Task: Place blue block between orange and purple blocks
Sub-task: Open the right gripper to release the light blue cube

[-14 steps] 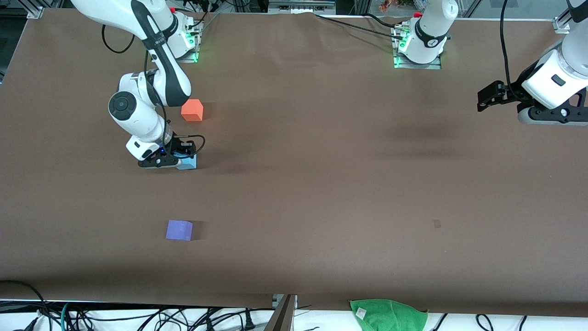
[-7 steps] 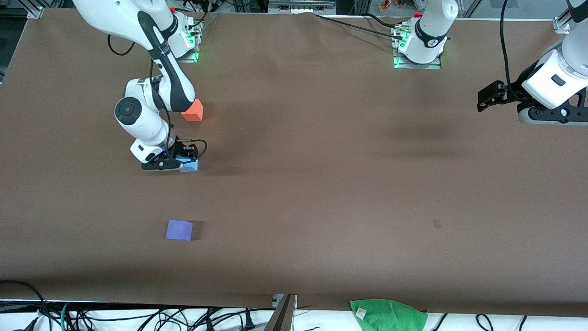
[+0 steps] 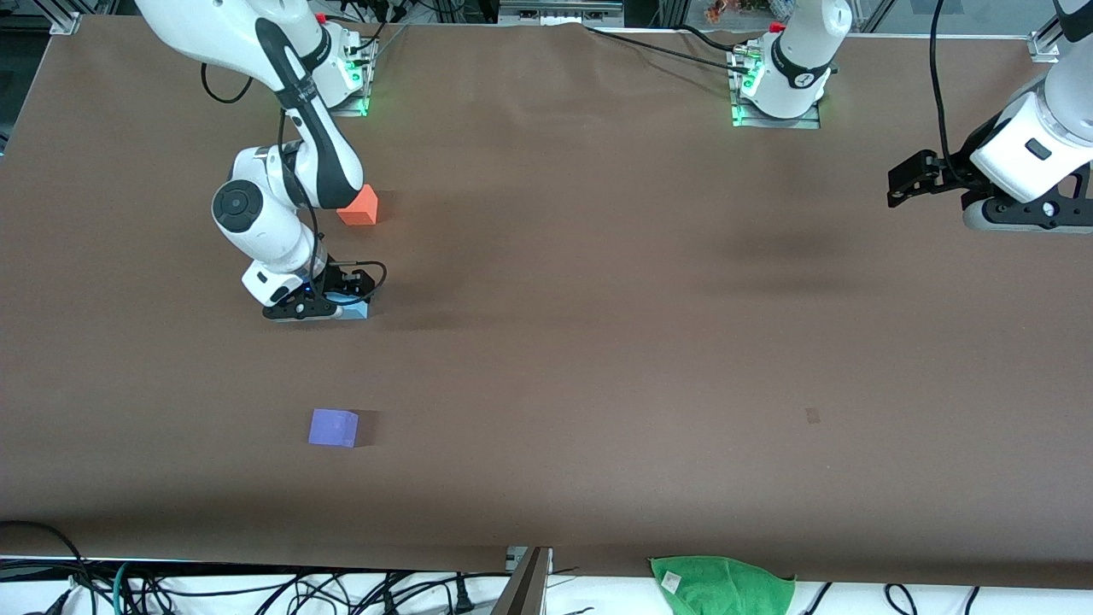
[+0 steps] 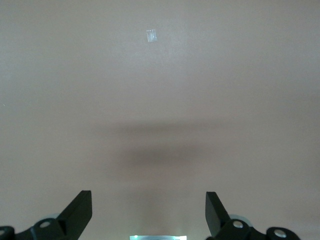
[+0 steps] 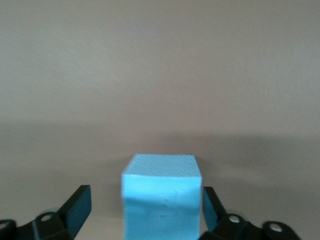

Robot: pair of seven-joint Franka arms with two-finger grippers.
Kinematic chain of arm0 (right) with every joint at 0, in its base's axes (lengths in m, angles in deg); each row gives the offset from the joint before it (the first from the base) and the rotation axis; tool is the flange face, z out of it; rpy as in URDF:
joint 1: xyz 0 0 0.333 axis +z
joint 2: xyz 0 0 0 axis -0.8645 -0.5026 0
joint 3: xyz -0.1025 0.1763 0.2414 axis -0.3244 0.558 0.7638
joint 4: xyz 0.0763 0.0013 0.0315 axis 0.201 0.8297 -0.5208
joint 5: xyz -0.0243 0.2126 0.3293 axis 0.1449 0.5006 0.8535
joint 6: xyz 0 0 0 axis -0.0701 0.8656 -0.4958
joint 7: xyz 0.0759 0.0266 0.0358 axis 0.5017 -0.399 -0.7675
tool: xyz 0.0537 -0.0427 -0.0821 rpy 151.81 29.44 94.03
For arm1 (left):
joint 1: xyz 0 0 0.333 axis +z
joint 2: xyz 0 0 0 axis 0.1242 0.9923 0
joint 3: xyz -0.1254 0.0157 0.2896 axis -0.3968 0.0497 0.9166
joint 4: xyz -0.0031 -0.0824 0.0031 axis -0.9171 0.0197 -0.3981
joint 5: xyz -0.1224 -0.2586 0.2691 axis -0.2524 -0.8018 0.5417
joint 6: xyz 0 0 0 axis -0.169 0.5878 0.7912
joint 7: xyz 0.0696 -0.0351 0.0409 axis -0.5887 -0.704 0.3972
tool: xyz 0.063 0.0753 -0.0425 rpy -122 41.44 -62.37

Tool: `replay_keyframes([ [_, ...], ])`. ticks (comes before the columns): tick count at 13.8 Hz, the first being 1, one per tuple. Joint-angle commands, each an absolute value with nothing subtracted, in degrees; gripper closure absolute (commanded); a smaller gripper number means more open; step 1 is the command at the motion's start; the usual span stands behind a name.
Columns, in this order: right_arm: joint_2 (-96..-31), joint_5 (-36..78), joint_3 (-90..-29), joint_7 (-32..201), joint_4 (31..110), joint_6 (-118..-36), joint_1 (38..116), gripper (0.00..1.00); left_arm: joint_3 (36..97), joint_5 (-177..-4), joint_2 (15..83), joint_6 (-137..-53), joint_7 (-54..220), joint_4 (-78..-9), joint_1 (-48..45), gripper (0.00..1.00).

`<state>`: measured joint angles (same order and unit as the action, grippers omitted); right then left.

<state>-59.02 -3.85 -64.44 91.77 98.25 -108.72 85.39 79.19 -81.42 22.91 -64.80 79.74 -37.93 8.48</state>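
Note:
The light sky-blue block [image 3: 356,308] rests on the brown table between the orange block [image 3: 359,207], which is farther from the front camera, and the violet-purple block [image 3: 333,427], which is nearer. My right gripper [image 3: 329,307] is low over the table with its fingers on both sides of the blue block [image 5: 161,200]. In the right wrist view the right gripper [image 5: 144,201] is open, with a gap at one finger. My left gripper [image 3: 909,179] waits open and empty in the air at the left arm's end of the table, and it also shows in the left wrist view [image 4: 148,212].
A green cloth [image 3: 721,585] lies off the table's front edge. A small tape mark [image 3: 812,416] is on the table toward the left arm's end and shows in the left wrist view [image 4: 152,35]. The right arm's wrist partly hides the orange block.
The right arm's wrist shifted slightly toward the orange block, and the right gripper and blue block sit a little lower in view. The left arm has not moved.

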Motion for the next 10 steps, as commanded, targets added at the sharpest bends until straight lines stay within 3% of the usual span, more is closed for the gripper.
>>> replay_keyframes([
  [1, -54.28, -2.16, -64.95, 91.16, 92.59, -97.46, 85.4, 0.0, 79.4, -82.61, 22.61, -63.76, 78.89, -37.18, 8.63, 0.0],
  [6, -47.33, -3.3, -67.67, 92.39, 80.81, -77.16, 85.4, 0.0, 79.4, -82.61, 22.61, -63.76, 78.89, -37.18, 8.63, 0.0],
  [10, -40.49, -9.98, -68.9, 91.69, 77.71, -68.97, 85.4, 0.0, 79.4, -82.61, 22.61, -63.76, 78.89, -37.18, 8.63, 0.0],
])
